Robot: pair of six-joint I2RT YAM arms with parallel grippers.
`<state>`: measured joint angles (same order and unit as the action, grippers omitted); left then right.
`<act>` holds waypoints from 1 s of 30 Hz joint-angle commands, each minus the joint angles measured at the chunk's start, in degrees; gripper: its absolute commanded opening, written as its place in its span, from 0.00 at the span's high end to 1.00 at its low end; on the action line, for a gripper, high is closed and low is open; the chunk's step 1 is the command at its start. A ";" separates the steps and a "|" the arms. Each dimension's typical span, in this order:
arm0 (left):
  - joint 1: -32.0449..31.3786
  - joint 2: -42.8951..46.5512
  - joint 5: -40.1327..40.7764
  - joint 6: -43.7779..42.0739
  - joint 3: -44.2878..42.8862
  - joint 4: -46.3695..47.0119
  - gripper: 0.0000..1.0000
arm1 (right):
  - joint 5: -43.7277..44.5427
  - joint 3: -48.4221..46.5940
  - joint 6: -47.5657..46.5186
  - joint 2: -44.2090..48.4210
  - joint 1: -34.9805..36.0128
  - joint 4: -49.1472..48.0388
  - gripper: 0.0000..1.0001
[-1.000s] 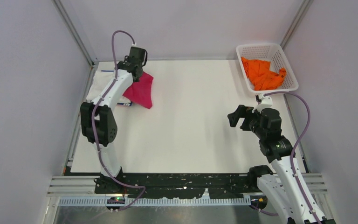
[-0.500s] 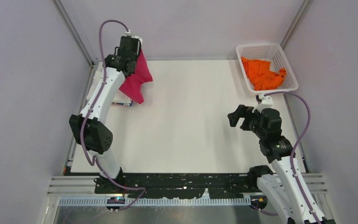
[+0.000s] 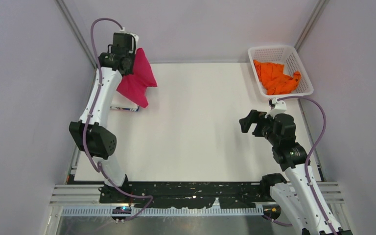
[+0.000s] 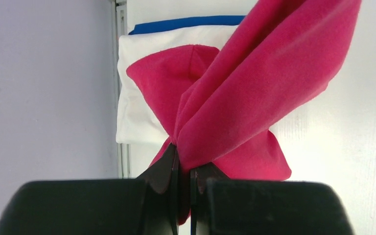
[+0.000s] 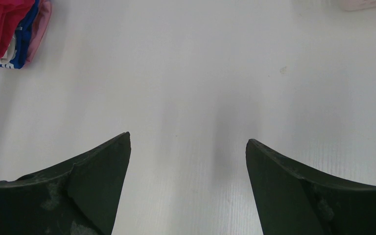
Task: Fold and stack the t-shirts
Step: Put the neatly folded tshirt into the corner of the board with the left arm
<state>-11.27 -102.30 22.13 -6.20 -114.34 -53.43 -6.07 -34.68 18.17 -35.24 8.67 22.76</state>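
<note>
The left fingers (image 4: pixel 162 169) are pinched tight on the magenta-pink t-shirt (image 4: pixel 254 93), which hangs bunched over the stack of folded t-shirts (image 4: pixel 137 107). Well right of the stack, the right fingers (image 5: pixel 95 169) gape wide and empty above the surface (image 5: pixel 191 73). Farther right, the orange t-shirt (image 3: pixel 275 77) lies in the white lattice basket (image 3: pixel 274 50).

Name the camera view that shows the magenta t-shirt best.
Left wrist: the magenta t-shirt fills the frame, folds clear, pinched in the left hand, the folded stack behind it. Top external shows it small, hanging beside the left arm. Right wrist catches only a scrap in its top-left corner.
</note>
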 commanded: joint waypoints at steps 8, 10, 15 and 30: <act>16.72 -16.29 -18.15 3.10 -12.61 -3.42 1.00 | 4.07 -0.73 0.02 -1.33 0.03 -2.19 0.05; 19.99 -19.88 -22.63 4.52 -16.54 -5.52 1.00 | 4.65 -0.80 -0.09 -1.73 0.03 -2.08 0.04; 25.68 -22.43 -32.26 5.76 -16.37 -4.44 1.00 | 5.74 -1.29 -0.11 -3.12 0.00 -1.64 0.05; 28.84 -22.66 -49.30 -0.40 -12.29 -2.75 0.95 | 7.80 -1.78 -0.37 -4.24 -0.01 -1.19 0.05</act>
<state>16.95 -126.72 -15.31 -3.25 -127.20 -57.41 0.08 -34.70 18.13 -39.27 8.67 22.81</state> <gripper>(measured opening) 0.057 0.955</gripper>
